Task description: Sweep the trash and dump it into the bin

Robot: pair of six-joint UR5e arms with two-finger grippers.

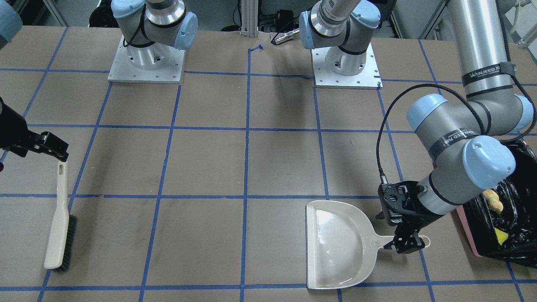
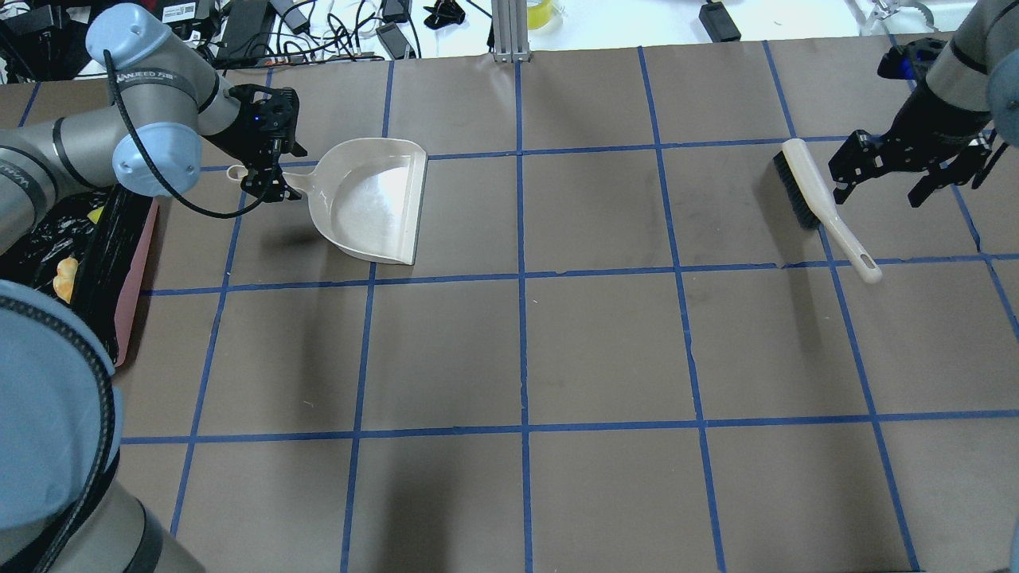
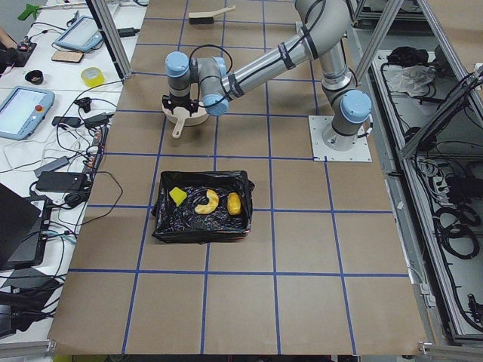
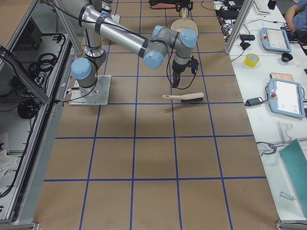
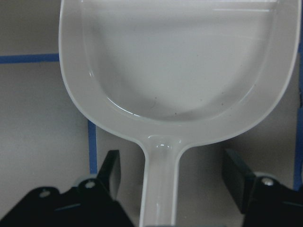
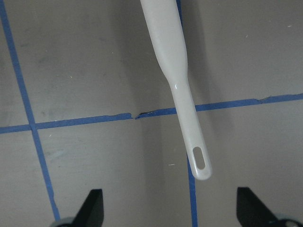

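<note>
The trash lies in the bin: an orange-brown lump, a pale-yellow peel and a yellow-green wedge. The bin is pink with a black bag liner. The off-white dustpan lies empty on the table. My left gripper is open, its fingers well above the dustpan handle without touching it. The brush lies on the table. My right gripper is open and empty above the brush's handle end.
The table is brown paper with a blue tape grid. The two arm bases stand at the robot's side. Cables and devices lie on the white bench beyond the far edge. The bin sits at the table's left end, next to the dustpan.
</note>
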